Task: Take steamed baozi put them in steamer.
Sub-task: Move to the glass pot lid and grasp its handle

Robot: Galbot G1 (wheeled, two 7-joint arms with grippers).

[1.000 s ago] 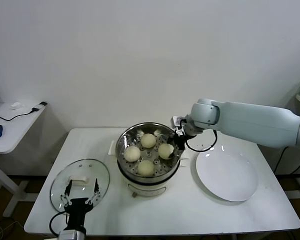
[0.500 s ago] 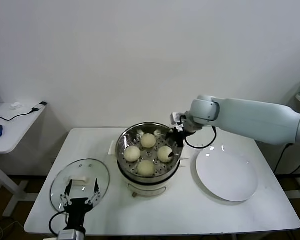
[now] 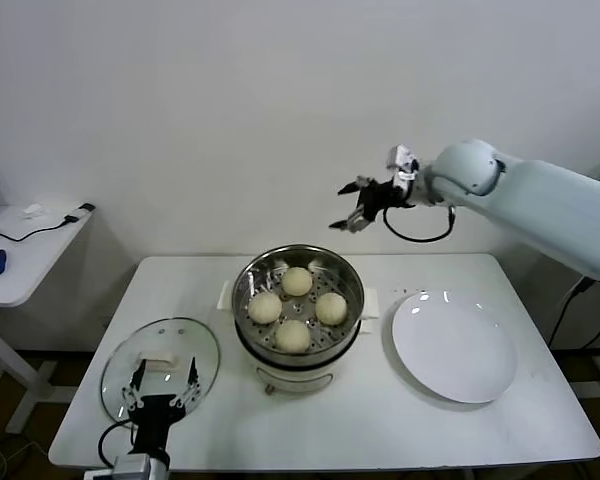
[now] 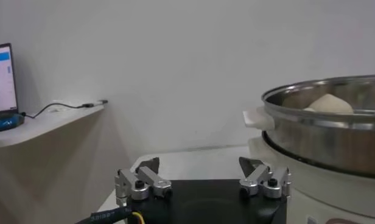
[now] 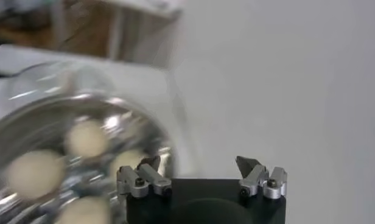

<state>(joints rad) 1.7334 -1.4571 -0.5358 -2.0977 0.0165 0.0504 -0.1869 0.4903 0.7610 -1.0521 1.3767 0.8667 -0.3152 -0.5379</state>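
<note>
Four cream-white steamed baozi (image 3: 296, 308), shiny silver steamer (image 3: 298, 345) with perforated tray, plain white plate (image 3: 454, 347), white table (image 3: 380, 425), clear glass lid (image 3: 161, 366) with white knob

Right hand (image 3: 352, 205) raised high, fingers spread — empty, left hand (image 3: 160, 386) parked low, fingers apart

we lifted our right gripper (image 3: 352, 207) up and away from the steamer (image 3: 298, 345) rim, fingers spread and empty, leaving the fourth baozi (image 3: 331, 307) inside.
</note>
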